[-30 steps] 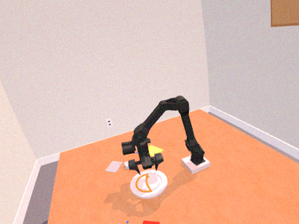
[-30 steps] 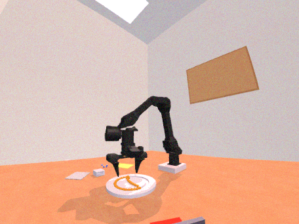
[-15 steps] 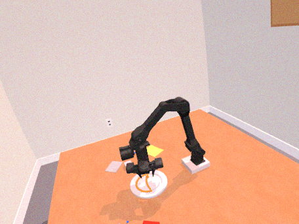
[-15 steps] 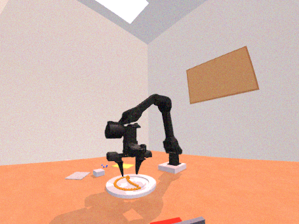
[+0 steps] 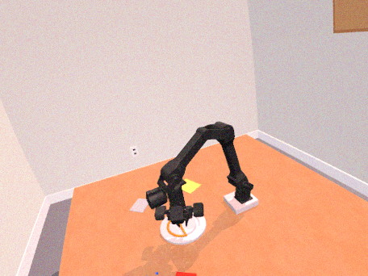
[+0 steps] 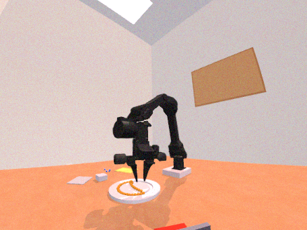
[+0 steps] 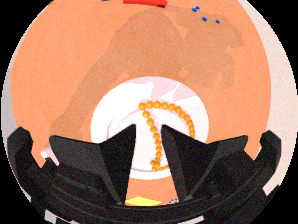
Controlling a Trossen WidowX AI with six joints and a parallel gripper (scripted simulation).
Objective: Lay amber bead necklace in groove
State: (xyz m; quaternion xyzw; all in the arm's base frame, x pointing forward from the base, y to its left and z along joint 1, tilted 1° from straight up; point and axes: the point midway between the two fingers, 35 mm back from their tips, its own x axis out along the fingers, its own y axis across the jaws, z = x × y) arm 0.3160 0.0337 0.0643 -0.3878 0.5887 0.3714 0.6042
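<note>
The white round bead board (image 5: 183,241) (image 6: 156,193) (image 7: 100,120) lies flat on the orange table. The amber bead necklace (image 5: 169,231) (image 6: 128,194) (image 7: 171,107) lies on it as a D shape: one side curves along the groove, the other strand cuts across the middle. The rest of the groove shows no beads. A few beads bunch at one end of the inner strand. My gripper (image 5: 182,224) (image 6: 141,181) (image 7: 149,126) points down over the board, its fingers partly open with a narrow gap and nothing held. In the wrist view the right finger covers part of the necklace.
A yellow sheet (image 5: 190,186) (image 6: 124,170) (image 7: 143,201), a pale sheet (image 5: 139,205) (image 6: 80,180) and a small white block (image 6: 101,177) lie beyond the board. A red object (image 5: 186,274) (image 6: 172,226) (image 7: 145,2) and small blue pieces (image 7: 204,19) lie on the opposite side.
</note>
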